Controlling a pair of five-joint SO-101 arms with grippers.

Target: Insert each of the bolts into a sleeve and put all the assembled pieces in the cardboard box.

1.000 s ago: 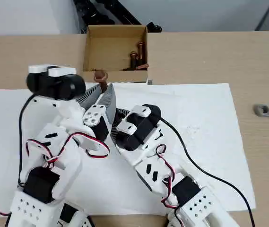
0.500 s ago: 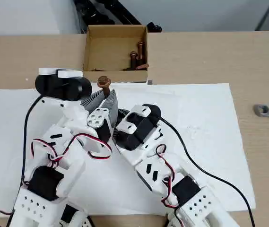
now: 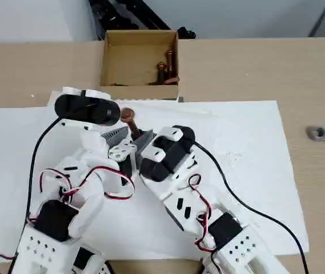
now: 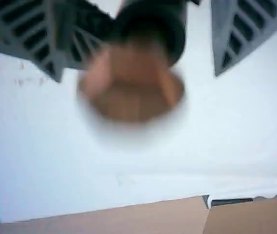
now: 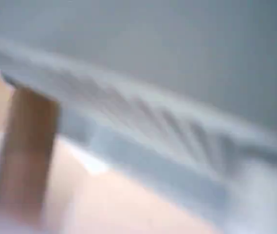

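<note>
Left end effector (image 3: 132, 134) around bolt (image 3: 128, 116), centre frame; we cannot tell if clamped. Risk: loose hold, bolt perhaps drops short of box (image 3: 122, 63).

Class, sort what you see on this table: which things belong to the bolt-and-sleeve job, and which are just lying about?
Job: copper bolt; cardboard box; assembled pieces inside it.
Lying about: metal tool; white sheet; dark gear behind the box.
</note>
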